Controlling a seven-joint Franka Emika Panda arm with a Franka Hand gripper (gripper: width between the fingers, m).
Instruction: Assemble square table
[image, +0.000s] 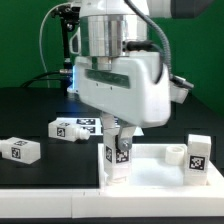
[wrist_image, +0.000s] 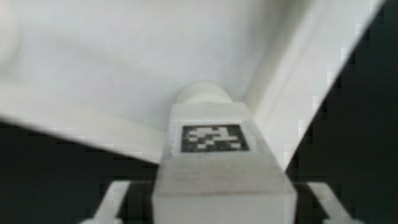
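leg at the corner socket: a tilt could jam it

the claw (image: 118, 138) is clenched on the held leg (image: 118, 160), which stands upright with its lower end at a corner of the square table top (image: 150, 180). that corner lies toward the exterior view's left, close to the desk (image: 30, 105) edge nearest that camera. in the wrist view the leg's tag faces the camera, with a finger (wrist_image: 121, 200) on either side and the top's raised rim (wrist_image: 285, 70) just beside it. whether the leg's tip is in the socket is hidden.

the likely trouble is a leg pressed down slightly off the socket's centre. it would then ride on the rim, tip in the grasp, or push the unclamped top across the desk. a tilted leg could also bind when turned.

counted:
- one top
- four legs: the held one, a standing leg (image: 198, 157) on the top toward the exterior view's right, and two lying on the desk, the left loose leg (image: 22, 150) and the middle loose leg (image: 68, 128)
- one empty socket (image: 175, 153) in view
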